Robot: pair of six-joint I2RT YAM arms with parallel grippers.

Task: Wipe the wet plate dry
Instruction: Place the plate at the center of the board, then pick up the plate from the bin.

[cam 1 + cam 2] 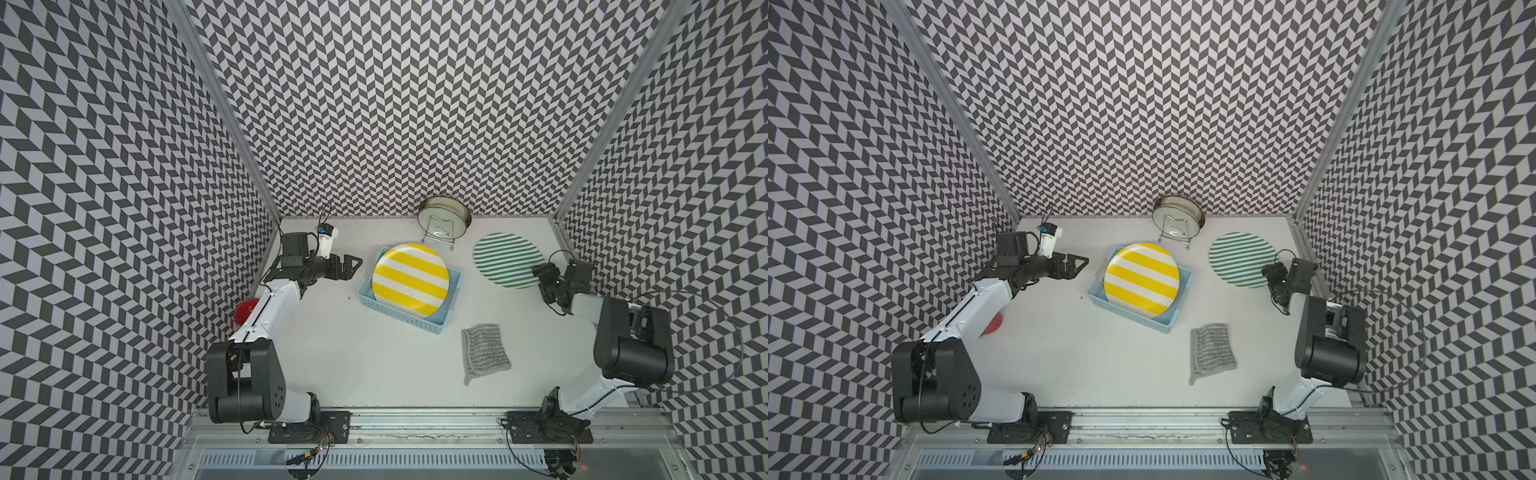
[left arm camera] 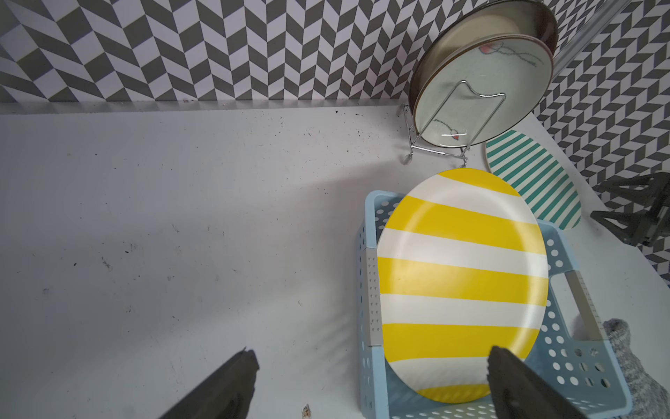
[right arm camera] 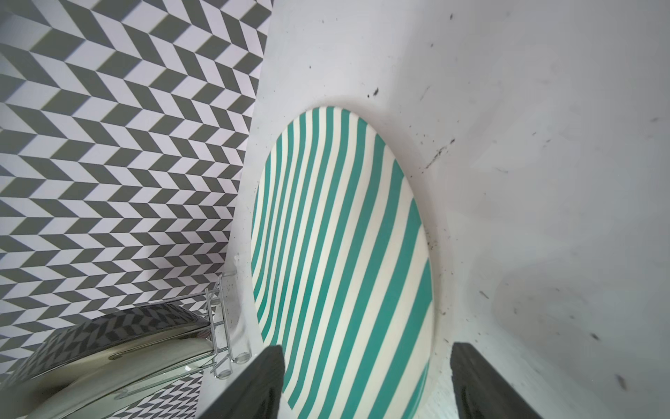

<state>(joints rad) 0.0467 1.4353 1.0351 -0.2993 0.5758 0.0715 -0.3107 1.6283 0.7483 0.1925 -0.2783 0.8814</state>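
Both grippers are spread apart and hold nothing. Left gripper hangs just beside the blue basket. Right gripper sits over one edge of the green striped plate and hides a bit of it; its fingers stand on each side of that edge, and I cannot tell if they touch it. That plate lies flat on the table near the far right corner; any water on it is too hard to see. Yellow striped plate leans in the basket and covers most of it; gray cloth lies alone on the table near the basket; a red thing is half hidden behind the left arm.
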